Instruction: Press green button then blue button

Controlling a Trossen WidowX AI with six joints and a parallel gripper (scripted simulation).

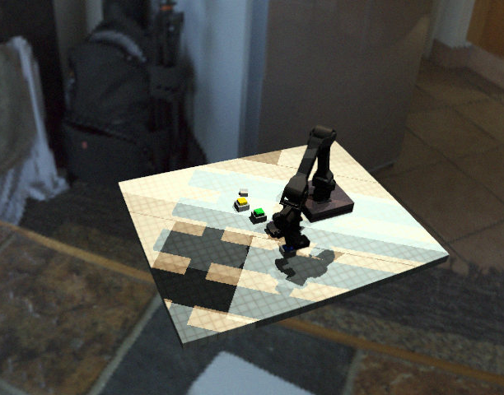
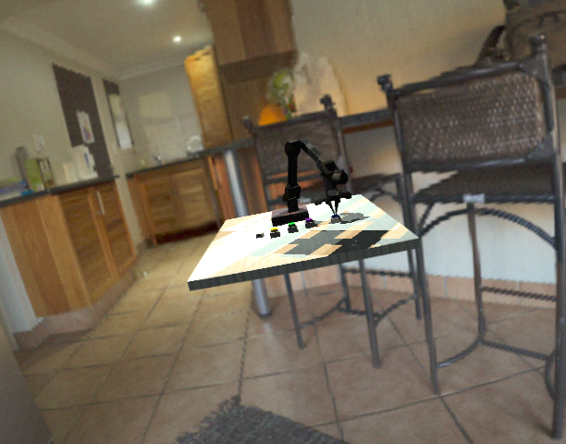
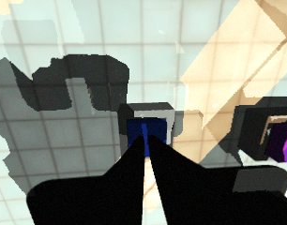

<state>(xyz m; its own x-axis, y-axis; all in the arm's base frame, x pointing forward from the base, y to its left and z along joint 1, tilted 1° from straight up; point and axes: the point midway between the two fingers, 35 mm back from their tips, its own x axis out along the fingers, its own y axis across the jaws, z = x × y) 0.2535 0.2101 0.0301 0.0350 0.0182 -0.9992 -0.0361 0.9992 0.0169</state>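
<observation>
My end effector was nearly shut, its two dark fingers drawn together to a narrow point with nothing gripped between them. In the wrist view that point sat on the cap of the blue button, whose grey housing showed around it; whether the cap had been pushed fully down I could not tell. From the exterior view the tip came straight down onto the blue button at the end of the row farthest from the camera's left. In the top view my arm hid most of that button, with only a sliver of blue showing below the wrist.

The green button stood apart from me, untouched at that moment, with the yellow button just beyond it and a small pale block near that. A purple button lay just beside the blue one, at the right edge of my wrist view. All of them rested on the patterned worktop, where my shadow fell beside the blue button.
</observation>
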